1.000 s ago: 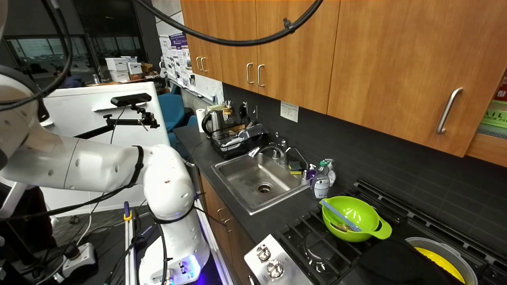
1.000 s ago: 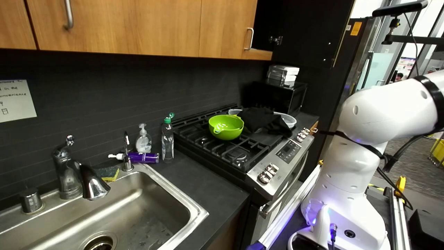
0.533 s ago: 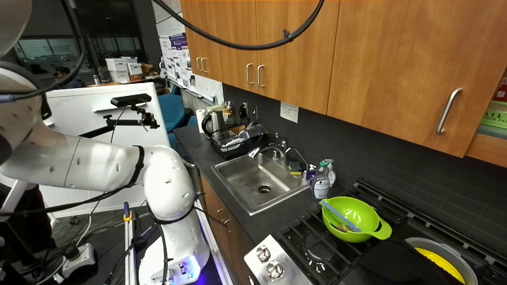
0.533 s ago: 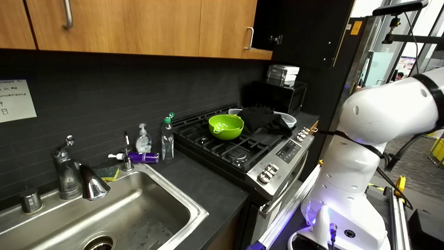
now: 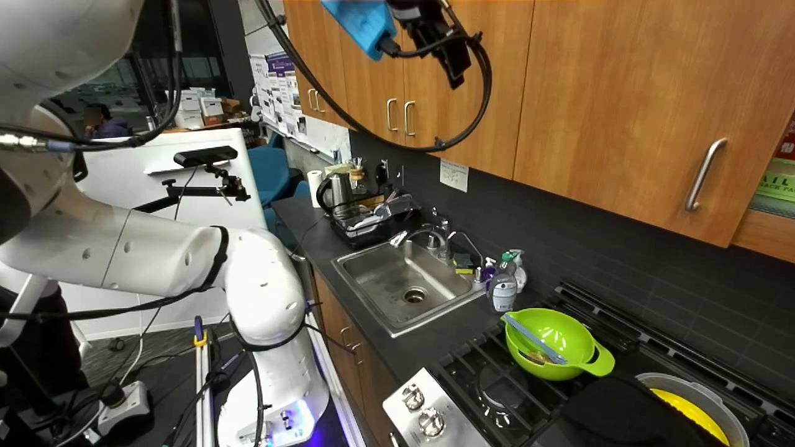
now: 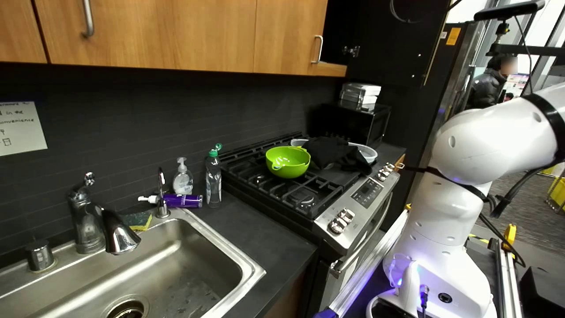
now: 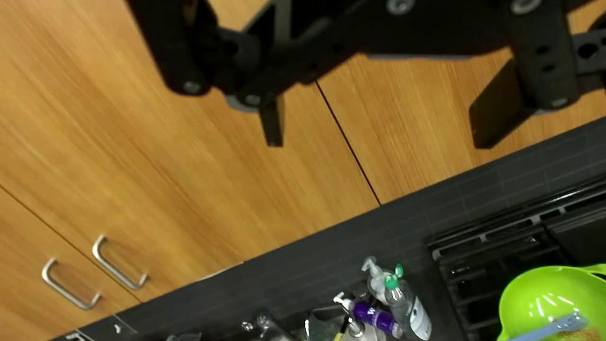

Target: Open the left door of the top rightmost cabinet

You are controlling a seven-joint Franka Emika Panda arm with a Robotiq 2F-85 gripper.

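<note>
A kettle [image 5: 340, 191] stands near the bench [image 5: 446, 335] edge farthest from the stove [image 6: 304, 194], bottles [image 6: 213, 179] near the back edge beside the sink [image 5: 376, 285].

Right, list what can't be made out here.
Target door: top cut off by the upper edge in both exterior views.
Gray container: partly hidden by black cloth in an exterior view.
Note: cropped by left edge in an exterior view.
Person: face blurred in an exterior view.

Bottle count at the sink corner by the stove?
3, in an exterior view: green-capped bottle, upright, nearest the stove; clear pump bottle, upright, left of it; purple bottle, lying in front of that. More could be hidden behind.
</note>
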